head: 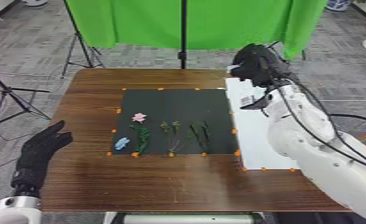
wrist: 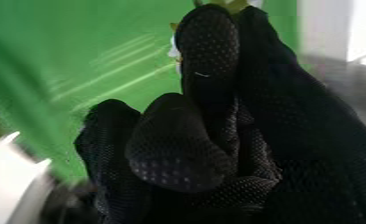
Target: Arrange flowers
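In the head view my right hand (head: 253, 61) is at the table's back right corner, above the far end of a white sheet. In the right wrist view my right hand (wrist: 210, 100) has curled fingers, and a yellow-green and white piece (wrist: 234, 6), apparently part of a flower, is pinched at the fingertips; the glove hides most of it. On the black mat lie a pink flower (head: 139, 117), a light blue flower (head: 122, 143), a leafy green stem (head: 142, 139), thin stems with small buds (head: 175, 132) and more green stems (head: 200, 134). My left hand (head: 42, 152) is open at the left edge.
The black mat (head: 162, 102) lies mid-table, with orange markers around it. The white sheet (head: 258, 135) runs along the table's right side, beneath my right forearm. A green backdrop (head: 144, 22) and dark stands are behind and left of the table.
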### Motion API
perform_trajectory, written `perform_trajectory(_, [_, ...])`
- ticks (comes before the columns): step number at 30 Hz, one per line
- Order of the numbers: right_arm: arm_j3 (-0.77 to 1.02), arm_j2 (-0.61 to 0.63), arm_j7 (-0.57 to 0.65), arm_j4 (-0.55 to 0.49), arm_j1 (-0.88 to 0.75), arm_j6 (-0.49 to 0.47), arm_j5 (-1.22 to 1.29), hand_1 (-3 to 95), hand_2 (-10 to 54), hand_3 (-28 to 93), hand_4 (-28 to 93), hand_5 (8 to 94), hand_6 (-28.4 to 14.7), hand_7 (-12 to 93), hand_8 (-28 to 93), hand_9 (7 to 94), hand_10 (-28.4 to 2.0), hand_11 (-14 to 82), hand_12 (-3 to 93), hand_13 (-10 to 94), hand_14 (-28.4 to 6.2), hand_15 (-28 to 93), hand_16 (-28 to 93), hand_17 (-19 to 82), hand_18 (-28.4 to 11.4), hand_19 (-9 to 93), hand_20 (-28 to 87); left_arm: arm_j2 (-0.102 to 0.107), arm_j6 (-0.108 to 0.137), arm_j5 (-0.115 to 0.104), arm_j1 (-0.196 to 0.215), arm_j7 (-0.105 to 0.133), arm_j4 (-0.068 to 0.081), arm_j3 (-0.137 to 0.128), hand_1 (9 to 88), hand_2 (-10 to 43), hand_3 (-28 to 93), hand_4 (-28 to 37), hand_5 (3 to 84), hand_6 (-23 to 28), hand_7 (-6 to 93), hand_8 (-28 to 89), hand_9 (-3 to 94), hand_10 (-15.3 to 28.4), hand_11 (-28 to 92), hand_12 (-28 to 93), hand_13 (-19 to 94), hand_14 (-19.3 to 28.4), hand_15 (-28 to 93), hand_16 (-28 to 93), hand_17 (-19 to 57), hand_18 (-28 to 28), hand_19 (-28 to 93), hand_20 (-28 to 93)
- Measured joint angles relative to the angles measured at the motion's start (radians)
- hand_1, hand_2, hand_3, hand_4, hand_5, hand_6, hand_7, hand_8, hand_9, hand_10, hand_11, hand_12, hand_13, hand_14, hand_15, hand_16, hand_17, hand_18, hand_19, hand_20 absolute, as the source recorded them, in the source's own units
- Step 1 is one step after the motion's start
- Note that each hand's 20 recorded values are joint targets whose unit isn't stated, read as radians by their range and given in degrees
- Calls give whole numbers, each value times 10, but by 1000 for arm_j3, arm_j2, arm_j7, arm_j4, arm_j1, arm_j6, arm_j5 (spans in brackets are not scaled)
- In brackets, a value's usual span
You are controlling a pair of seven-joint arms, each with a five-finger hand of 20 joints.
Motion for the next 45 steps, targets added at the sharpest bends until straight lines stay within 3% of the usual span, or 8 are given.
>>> perform_trajectory(10, [-185,-186,4,120,76,-112,27,589,-95,587,-152,771,-8,268,142,889,-85,250,469,907,-13,635,371,638,-144,932,604,8,-16,1,-19,-9,8,9,307,106,693,-135,399,64,97,-65,442,145,207,90,374,178,181,-30,74,121,159,148])
perform_trajectory(24, [-278,-282,11,223,133,-157,25,579,-95,594,-154,768,-4,274,123,869,-92,342,440,903,-20,647,368,637,-149,932,609,15,-27,1,-30,-15,16,16,306,106,693,-136,398,64,96,-65,443,145,208,91,374,178,181,-30,74,121,159,148])
perform_trajectory(31, [-297,-308,14,235,142,-171,25,572,-95,593,-153,769,-2,268,112,865,-94,364,427,904,-20,649,367,638,-152,932,612,16,-31,1,-35,-16,17,17,306,105,692,-135,398,64,95,-64,443,146,208,91,374,179,180,-30,72,123,163,148])
perform_trajectory(37, [-300,-321,12,248,142,-193,27,551,-95,588,-153,774,4,244,101,857,-102,435,342,905,-24,655,361,639,-156,932,615,16,-34,1,-35,-17,17,17,306,105,692,-135,397,64,95,-64,443,146,207,91,375,178,181,-29,70,124,163,147])
perform_trajectory(45, [-312,-334,12,260,143,-197,30,523,-95,575,-150,772,1,230,99,857,-103,454,331,906,-26,661,360,642,-159,932,622,15,-35,1,-35,-19,18,17,306,104,692,-136,395,63,94,-63,442,147,206,91,374,178,179,-29,69,125,160,145])
